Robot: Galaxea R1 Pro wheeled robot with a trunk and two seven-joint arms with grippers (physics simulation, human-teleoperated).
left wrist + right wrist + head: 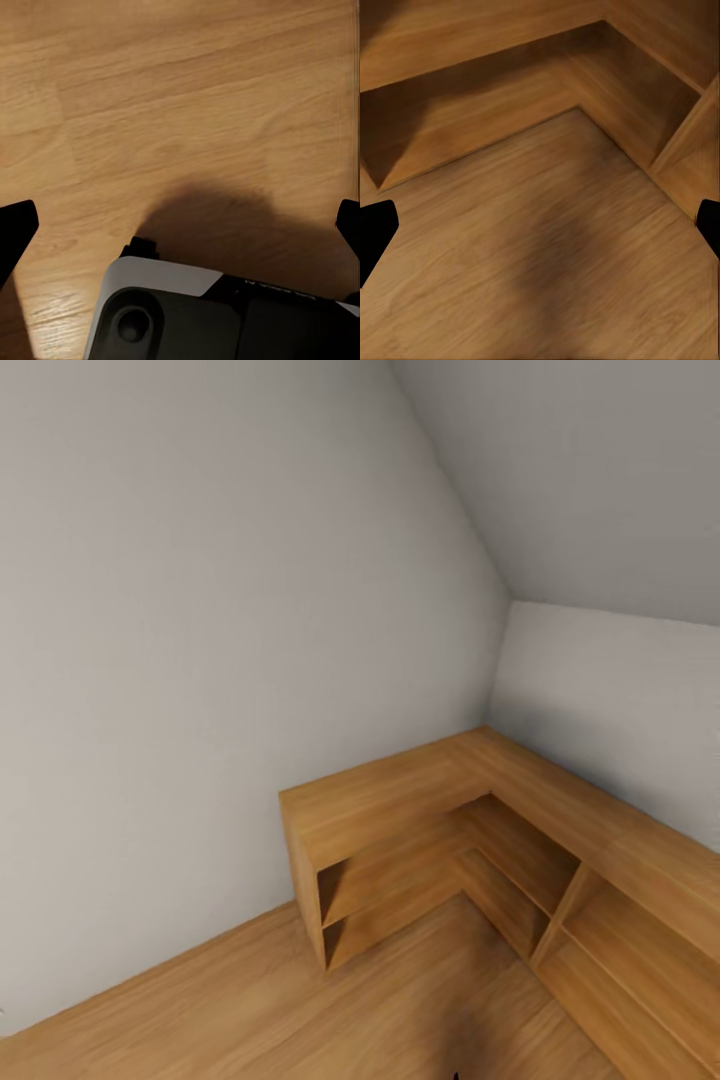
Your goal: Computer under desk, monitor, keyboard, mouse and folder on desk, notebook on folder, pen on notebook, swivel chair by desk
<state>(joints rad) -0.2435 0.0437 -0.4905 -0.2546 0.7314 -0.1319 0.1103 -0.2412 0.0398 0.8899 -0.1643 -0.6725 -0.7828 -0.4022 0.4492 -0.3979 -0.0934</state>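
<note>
i faced a room corner with a low wooden corner shelf (pixel 420 830) on the wooden floor (pixel 200 1000). my left gripper (pixel 180 225) and right gripper (pixel 540 225) both hung over the floor, fingers wide apart, holding nothing. i saw no desk, chair or folder here, so i think all the tidying was left.

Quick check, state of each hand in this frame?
Left hand: open, holding nothing, over the wooden floor.
Right hand: open, holding nothing, facing the wooden corner shelf.
</note>
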